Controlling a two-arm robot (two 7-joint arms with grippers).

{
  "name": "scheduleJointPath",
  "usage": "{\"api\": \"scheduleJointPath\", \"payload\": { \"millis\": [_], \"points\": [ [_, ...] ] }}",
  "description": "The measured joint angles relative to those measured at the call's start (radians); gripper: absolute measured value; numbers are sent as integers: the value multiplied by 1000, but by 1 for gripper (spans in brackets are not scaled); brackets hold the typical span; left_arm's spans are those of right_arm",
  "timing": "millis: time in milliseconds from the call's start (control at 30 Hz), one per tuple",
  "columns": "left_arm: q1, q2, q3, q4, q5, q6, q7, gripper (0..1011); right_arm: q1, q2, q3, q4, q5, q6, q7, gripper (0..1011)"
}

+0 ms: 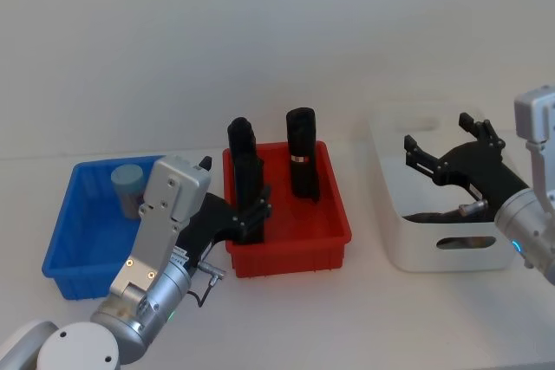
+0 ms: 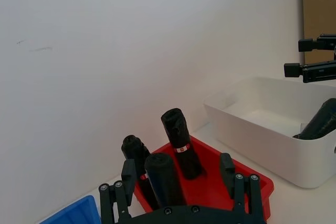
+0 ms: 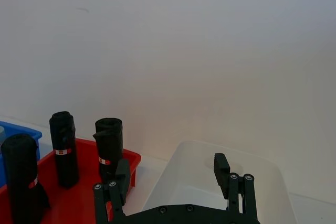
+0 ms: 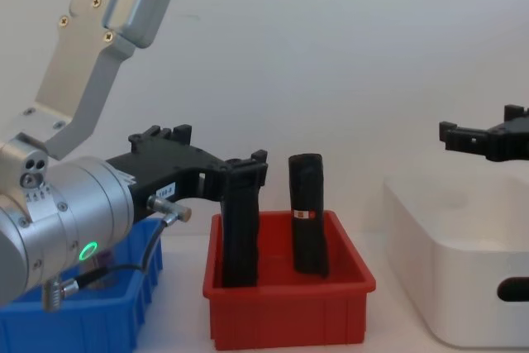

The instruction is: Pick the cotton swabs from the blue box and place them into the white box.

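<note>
Blue box [image 1: 74,223] with one cotton swabs tub [image 1: 127,186], one white box [image 1: 434,249]

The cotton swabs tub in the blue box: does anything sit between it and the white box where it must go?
Yes. The red bin with tall black rolls stands between the blue box, holding the cotton swabs, and the white box. The left tool hangs over the red bin.

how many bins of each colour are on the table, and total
blue box: 1
red bin: 1
white box: 1
total: 3
</note>
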Motion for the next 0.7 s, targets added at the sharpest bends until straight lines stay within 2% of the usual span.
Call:
{"api": "scheduleJointPath", "payload": {
  "millis": [700],
  "points": [
    [0, 0, 0, 0, 0, 0, 0, 1004, -1, 1, 3, 1, 2, -23, 2, 1002]
  ]
}}
